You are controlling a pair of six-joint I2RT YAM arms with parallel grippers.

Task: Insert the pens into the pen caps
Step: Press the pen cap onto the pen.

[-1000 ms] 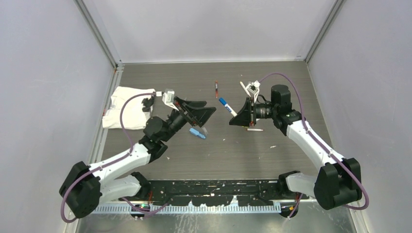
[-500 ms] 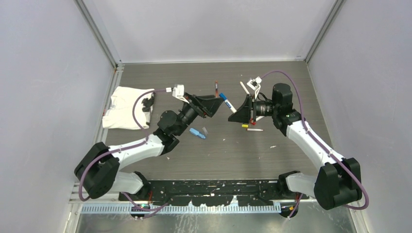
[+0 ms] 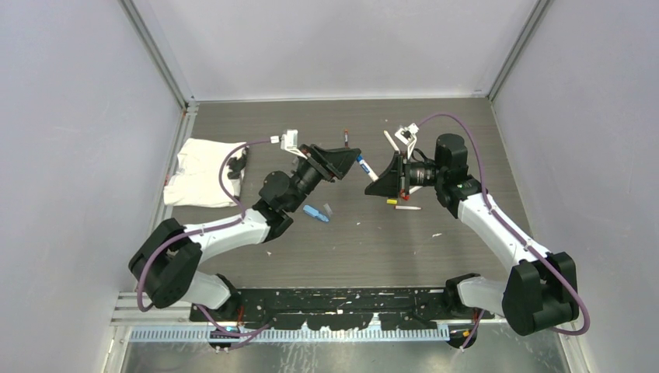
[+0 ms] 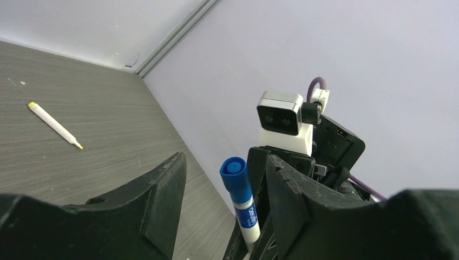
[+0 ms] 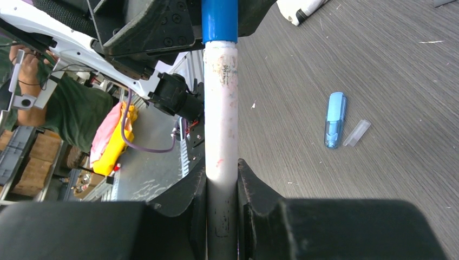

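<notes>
You see a dark grey table [image 3: 373,249] with wood lines on it, and plain pale walls [image 3: 334,47] stand on three sides. Shiny metal strips [image 3: 158,54] run up the two back corners.

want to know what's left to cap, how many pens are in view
5: blue pen in the right hand; red-tipped pen far centre; white pen beyond the right hand; fourth pen on its near side; red-and-white pen partly under that hand. More may be hidden.

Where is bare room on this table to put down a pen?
Free: the table between the light-blue piece and the black base rail; also the strip along the back wall. Crowded: the middle, where left pincer and right pincer meet at the blue-ended pen.
</notes>
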